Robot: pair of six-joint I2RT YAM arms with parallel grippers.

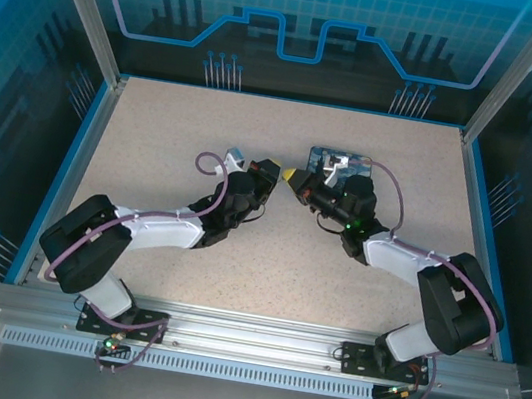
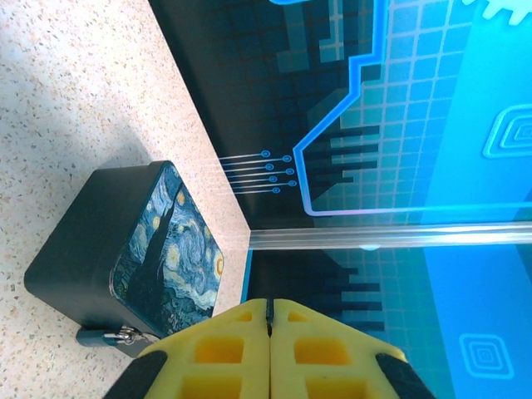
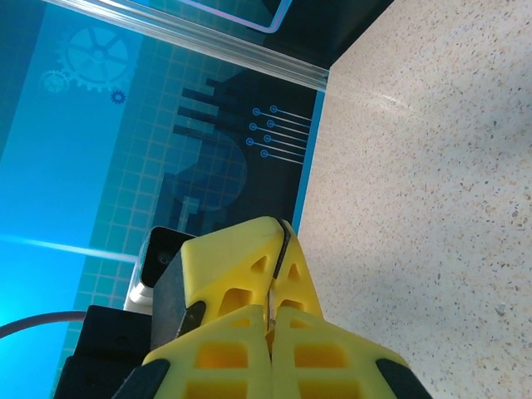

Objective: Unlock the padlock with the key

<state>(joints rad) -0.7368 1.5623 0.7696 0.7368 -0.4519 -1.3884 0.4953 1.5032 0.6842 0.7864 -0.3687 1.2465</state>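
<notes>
Your left pincer (image 2: 270, 306) is handing the key to the right one. The right pincer (image 3: 281, 226) clamps a thin dark sliver at its tips (the key (image 3: 280, 251), I judge), ready to present. Farther off, the padlock (image 2: 112, 337) sits at the painted box's (image 2: 170, 249) corner, low by the tabletop (image 2: 75, 100), untouched.

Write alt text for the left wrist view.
The left gripper, yellow and shut, sits at the bottom edge. Beyond it a dark box with a Starry Night lid lies on the speckled table, a small metal padlock at its lower edge.
</notes>
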